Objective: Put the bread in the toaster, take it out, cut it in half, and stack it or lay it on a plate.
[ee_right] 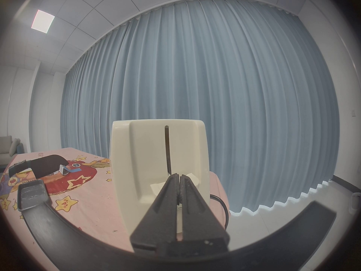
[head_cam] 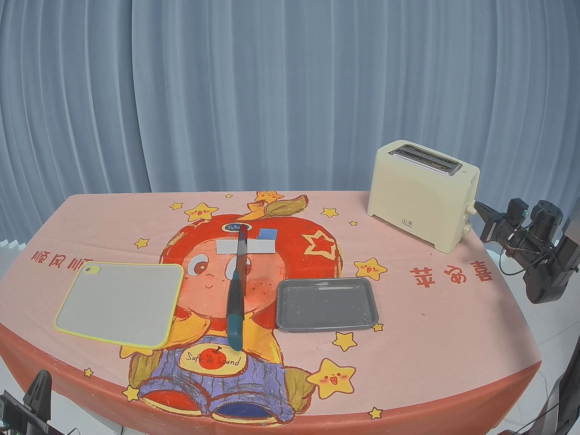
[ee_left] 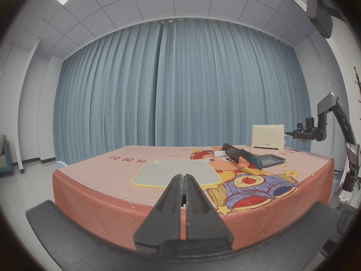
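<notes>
My right gripper, fingers pressed together, sits at the lever of the toaster on the table's far right. I judge this the toasting step, with the bread down in the slots. Next I need a steady push on the lever.

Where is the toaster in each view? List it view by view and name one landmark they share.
Head view: toaster at the table's far right, beyond the grey tray.
Left wrist view: toaster at the table's far end, past the tray, before the curtain.
Right wrist view: toaster close up, its slotted end facing the right end effector.
Shared landmark: the grey tray.
</notes>
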`<state>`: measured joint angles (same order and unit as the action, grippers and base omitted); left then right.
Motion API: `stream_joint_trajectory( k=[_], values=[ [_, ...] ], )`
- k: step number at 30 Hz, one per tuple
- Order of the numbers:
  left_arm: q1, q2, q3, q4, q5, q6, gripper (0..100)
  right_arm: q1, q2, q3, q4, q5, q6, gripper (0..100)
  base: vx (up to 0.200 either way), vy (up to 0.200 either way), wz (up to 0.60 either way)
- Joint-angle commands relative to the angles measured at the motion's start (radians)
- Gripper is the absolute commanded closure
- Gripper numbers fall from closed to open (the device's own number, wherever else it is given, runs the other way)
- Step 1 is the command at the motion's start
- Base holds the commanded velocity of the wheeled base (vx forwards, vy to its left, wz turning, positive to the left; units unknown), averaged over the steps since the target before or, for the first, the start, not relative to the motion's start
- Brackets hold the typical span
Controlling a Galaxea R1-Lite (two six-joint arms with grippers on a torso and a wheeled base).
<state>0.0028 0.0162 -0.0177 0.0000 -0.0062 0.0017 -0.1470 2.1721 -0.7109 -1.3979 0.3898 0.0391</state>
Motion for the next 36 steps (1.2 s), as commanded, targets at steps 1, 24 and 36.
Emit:
stream_joint_trajectory(
  k=[1,24,36],
  values=[
    [0.0,-0.016,0.018,-0.002,0.0,0.0,100,0.001,0.011,0.002,0.005,0.001,-0.004,100,0.0,0.0,0.0],
    [0.0,-0.016,0.018,0.0,0.0,0.0,100,0.004,-0.055,0.016,0.002,0.001,-0.004,100,0.0,0.0,0.0],
    [0.0,-0.016,0.018,-0.002,0.0,0.0,100,0.004,-0.112,0.057,0.002,-0.002,-0.001,100,0.0,0.0,0.0]
  ],
)
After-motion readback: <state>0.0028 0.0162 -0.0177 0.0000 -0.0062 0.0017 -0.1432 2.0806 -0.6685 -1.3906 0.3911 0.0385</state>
